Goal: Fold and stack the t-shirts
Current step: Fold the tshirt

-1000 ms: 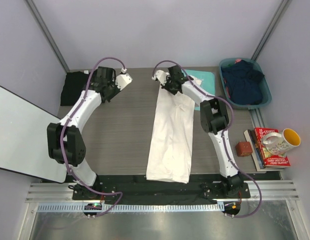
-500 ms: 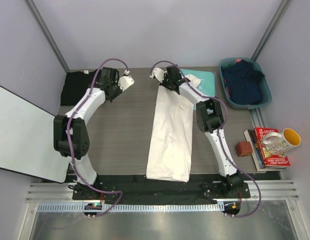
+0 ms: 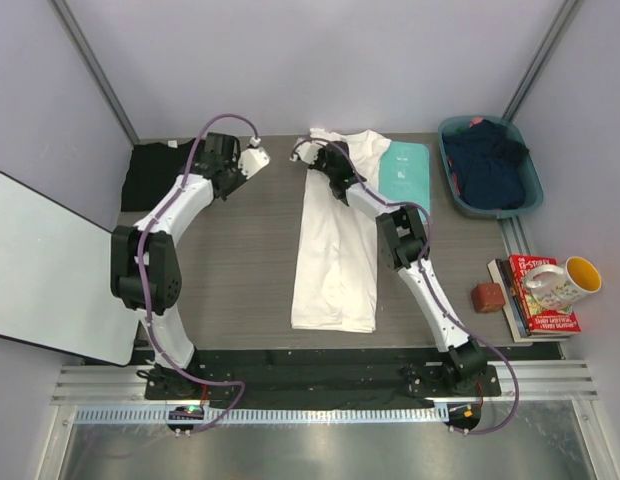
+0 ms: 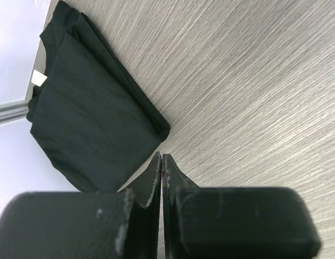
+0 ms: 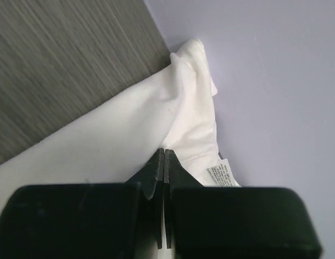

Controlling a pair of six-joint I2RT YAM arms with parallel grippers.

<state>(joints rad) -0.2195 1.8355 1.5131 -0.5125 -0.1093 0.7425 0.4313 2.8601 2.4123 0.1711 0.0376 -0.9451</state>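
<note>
I've got the right gripper [image 5: 163, 152] pinched shut on the far collar end of the plain white cotton t-shirt [image 3: 335, 260] (long strip, axis running far-to-near), left gripper [image 4: 161, 156] closed empty just beside the folded black cotton t-shirt [image 3: 150, 175], far-left corner

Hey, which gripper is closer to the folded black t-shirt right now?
Left. The left gripper sits shut just beside the black t-shirt in the far-left corner; the right gripper pinches the white t-shirt, farther right.
</note>
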